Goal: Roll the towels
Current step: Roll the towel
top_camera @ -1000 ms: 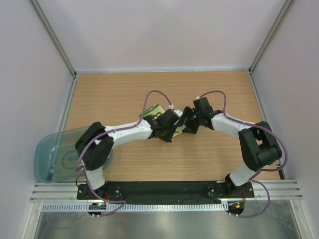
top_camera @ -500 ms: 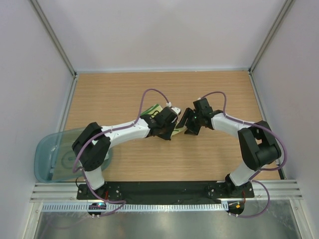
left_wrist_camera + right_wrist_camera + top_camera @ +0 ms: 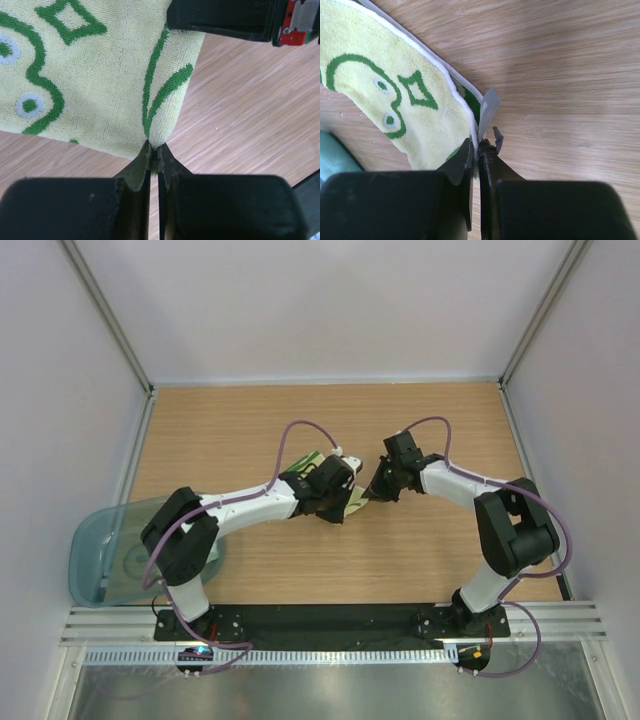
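No readable text — the grey tag (image 3: 488, 107) on the towel (image 3: 365, 45) shows none.

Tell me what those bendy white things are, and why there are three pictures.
Those are robot arms, a left arm and a right arm, bolted to a wooden table. The big picture looks from above; the other two come from a camera on each wrist. A yellow-green patterned towel lies on the table. The left end effector, the pinching part, is shut on its corner. The right end effector is shut on its edge. A see-through teal bin sits at the left.
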